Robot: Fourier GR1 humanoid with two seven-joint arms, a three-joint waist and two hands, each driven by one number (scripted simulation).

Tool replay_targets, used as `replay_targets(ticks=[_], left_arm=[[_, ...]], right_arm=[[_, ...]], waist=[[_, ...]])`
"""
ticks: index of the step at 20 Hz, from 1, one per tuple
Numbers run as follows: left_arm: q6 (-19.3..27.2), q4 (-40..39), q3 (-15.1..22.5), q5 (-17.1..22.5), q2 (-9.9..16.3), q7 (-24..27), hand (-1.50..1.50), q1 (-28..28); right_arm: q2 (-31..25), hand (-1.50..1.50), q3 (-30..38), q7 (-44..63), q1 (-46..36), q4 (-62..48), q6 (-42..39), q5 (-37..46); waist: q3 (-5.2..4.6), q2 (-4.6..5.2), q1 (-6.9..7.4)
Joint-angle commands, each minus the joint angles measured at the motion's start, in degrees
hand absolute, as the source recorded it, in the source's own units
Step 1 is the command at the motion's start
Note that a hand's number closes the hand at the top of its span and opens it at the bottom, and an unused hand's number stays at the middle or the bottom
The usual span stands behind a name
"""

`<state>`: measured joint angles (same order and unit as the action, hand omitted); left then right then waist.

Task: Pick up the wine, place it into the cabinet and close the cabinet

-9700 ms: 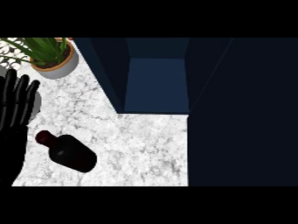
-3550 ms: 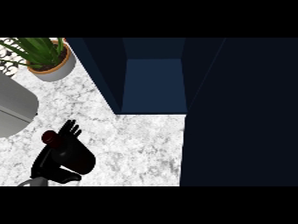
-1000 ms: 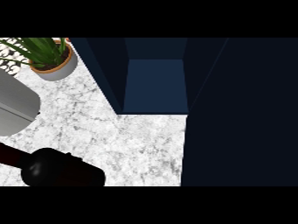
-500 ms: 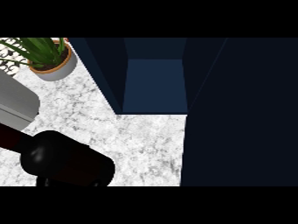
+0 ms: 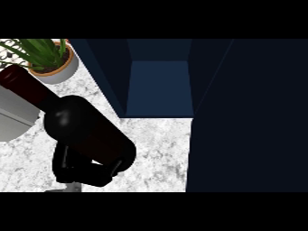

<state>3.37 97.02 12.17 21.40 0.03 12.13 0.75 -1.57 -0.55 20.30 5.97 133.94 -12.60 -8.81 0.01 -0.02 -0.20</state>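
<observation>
- Now we hold the wine bottle (image 5: 83, 128) in our left hand (image 5: 83, 169), whose black fingers curl round the bottle's lower body from beneath; the bottle is lifted above the bench (image 5: 153, 153), tilted, its neck pointing to the far left.
- We see no right hand anywhere in the head view, so we say nothing of its state.
- We judge the carry toward the cabinet (image 5: 160, 85) as the step in hand; its opening lies ahead and to the right of the bottle, close to it.
- We could knock the neck against the potted plant (image 5: 49, 61), which sits just beside the bottle's top in this view, if we swing rightward.
- We could also strike the cabinet's dark door (image 5: 256, 117) or its side wall, because the opening looks narrow and the bottle is not lined up with it.
- We might let the bottle slide, since the fingers grip only near its base.
- We count one bottle, one plant, one cabinet, one hand, and one grey object (image 5: 6, 113) at the left edge.
</observation>
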Motion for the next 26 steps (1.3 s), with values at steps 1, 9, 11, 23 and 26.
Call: replay_targets(ticks=[1,9,11,23,26], left_arm=[[5.5,-1.8,0.2,-1.2,0.0,-2.4,1.5,-7.0],[18.0,-10.4,4.9,-4.3,0.0,-3.9,1.5,-22.5],[17.6,-14.7,7.1,-4.4,0.0,1.3,1.5,-19.7],[21.9,-31.3,10.5,3.3,0.0,8.5,1.5,-27.7],[24.3,-36.6,13.4,6.1,0.0,11.3,1.5,-30.3]], right_arm=[[0.3,-1.5,1.0,-4.9,-0.6,-5.2,-1.2,0.7],[-1.2,-1.5,2.3,-4.6,1.0,-3.5,-3.1,-1.3],[-0.3,-1.5,2.7,-5.1,0.1,-5.1,-1.5,-0.3],[-3.2,-1.5,5.6,-0.4,-2.0,-2.8,-2.5,-4.9],[-0.2,-1.5,1.1,-2.1,-0.2,-1.7,-1.0,0.1]], waist=[[0.0,0.04,0.03],[0.02,0.03,-0.31],[0.0,0.04,-0.14],[-0.01,0.08,-0.27],[-0.02,0.1,-0.42]])
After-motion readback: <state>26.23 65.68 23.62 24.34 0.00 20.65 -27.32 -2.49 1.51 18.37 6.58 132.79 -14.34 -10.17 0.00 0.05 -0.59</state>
